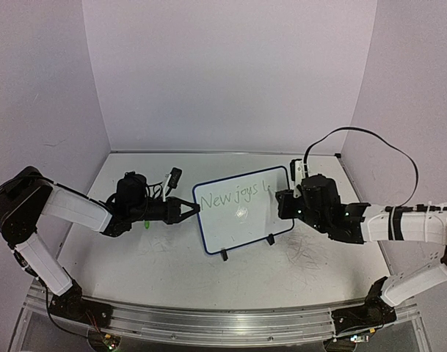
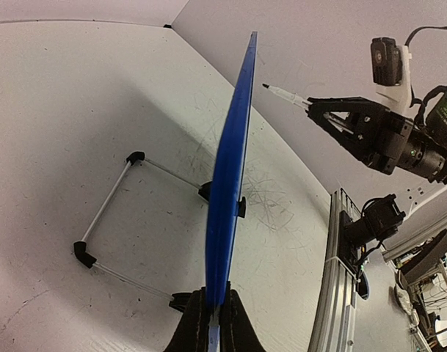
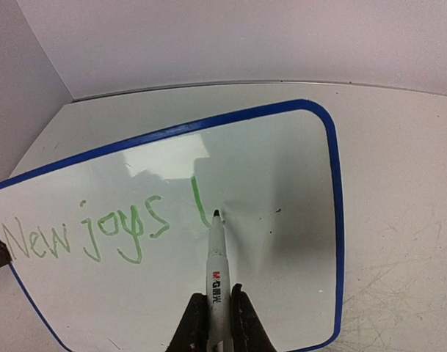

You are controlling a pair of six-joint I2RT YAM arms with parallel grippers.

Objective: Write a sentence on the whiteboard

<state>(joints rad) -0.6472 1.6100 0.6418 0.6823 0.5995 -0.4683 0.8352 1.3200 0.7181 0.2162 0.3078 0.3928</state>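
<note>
Standing upright on the surface [image 1: 172, 257], the whiteboard [image 1: 245, 213] is clamped at its left rim by the left fingers [image 2: 192, 326]. The right fingers [image 3: 190, 326] grip a marker [image 3: 217, 271], its tip at the green sentence [image 3: 84, 231], "New joys".

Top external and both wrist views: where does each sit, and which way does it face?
Top external: above, behind the arms, facing the back wall; both arms flank the whiteboard.
Left wrist: on the left arm, sighting along the whiteboard's blue edge; its jaws pinch it, right arm beyond.
Right wrist: on the right arm, facing the board's front; its jaws hold the marker at the sentence.
Shared: all see the whiteboard; both wrist views see the marker.
</note>
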